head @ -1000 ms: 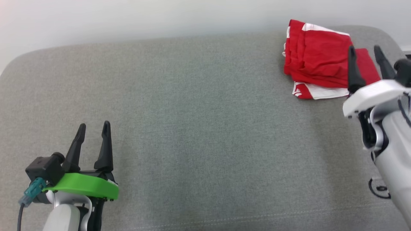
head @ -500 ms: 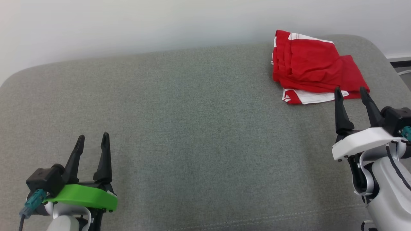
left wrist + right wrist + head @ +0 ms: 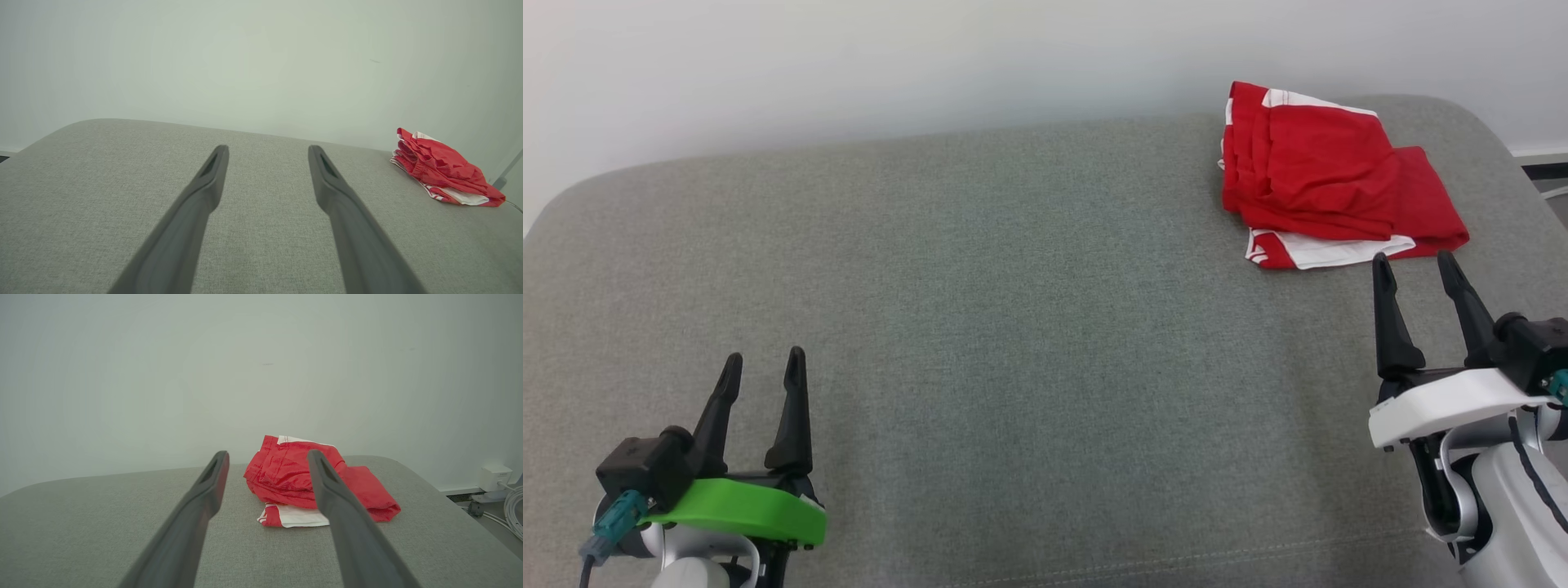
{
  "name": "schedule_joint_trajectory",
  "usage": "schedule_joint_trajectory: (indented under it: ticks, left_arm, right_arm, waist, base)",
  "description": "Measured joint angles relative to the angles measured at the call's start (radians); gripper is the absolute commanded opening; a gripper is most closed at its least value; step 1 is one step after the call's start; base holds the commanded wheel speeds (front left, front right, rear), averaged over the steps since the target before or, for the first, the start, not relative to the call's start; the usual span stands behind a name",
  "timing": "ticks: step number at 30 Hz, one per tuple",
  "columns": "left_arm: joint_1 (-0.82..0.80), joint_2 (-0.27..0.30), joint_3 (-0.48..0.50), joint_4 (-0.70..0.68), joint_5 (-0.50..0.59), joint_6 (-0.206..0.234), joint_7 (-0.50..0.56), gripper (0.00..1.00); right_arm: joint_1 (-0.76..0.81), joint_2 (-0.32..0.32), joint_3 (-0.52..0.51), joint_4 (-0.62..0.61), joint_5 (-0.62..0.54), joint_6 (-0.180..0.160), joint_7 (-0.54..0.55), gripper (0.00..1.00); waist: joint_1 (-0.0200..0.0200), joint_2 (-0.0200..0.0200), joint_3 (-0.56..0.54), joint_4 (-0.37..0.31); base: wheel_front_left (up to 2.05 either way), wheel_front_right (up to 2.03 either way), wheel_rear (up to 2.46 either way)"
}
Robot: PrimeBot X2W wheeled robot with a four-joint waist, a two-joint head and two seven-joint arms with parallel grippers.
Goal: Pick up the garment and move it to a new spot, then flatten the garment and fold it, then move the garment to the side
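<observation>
The garment (image 3: 1327, 181), red with white trim, lies folded in a small stack at the far right of the grey cushion (image 3: 1013, 327). It also shows at the right in the left wrist view (image 3: 443, 175) and straight ahead in the right wrist view (image 3: 294, 479). My right gripper (image 3: 1414, 267) stands open just short of the garment's near edge, apart from it, with nothing between its fingers. At the lower left, far from the garment, my left gripper (image 3: 765, 366) is open and empty over bare cushion.
A pale wall (image 3: 931, 65) runs behind the cushion. Past the cushion's right edge, white cables and a power adapter (image 3: 494, 477) lie on the floor. The cushion's rounded edges fall away at the left and right.
My right gripper has drawn back toward me from over the garment and now stands short of its near edge. The head view has tilted a little. The garment and left gripper stay put.
</observation>
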Motion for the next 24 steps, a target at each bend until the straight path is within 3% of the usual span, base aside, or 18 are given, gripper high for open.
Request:
schedule_joint_trajectory:
  ticks: [23, 24]
  left_arm:
    - [0.0, -0.011, -0.006, -0.005, 0.002, 0.0, 0.0, 1.0]
    - [0.0, -0.011, -0.011, -0.003, 0.002, 0.0, 0.0, 0.0]
  right_arm:
    - [0.075, 0.033, -0.054, -0.075, -0.048, 0.035, 0.0, 1.0]
    - [0.075, 0.035, -0.056, -0.076, -0.049, 0.035, 0.0, 0.0]
  waist:
    - [0.0, 0.0, 0.005, 0.019]
    - [0.0, 0.0, 0.004, 0.019]
  base:
    - [0.0, 0.0, 0.0]
    - [0.0, 0.0, 0.0]
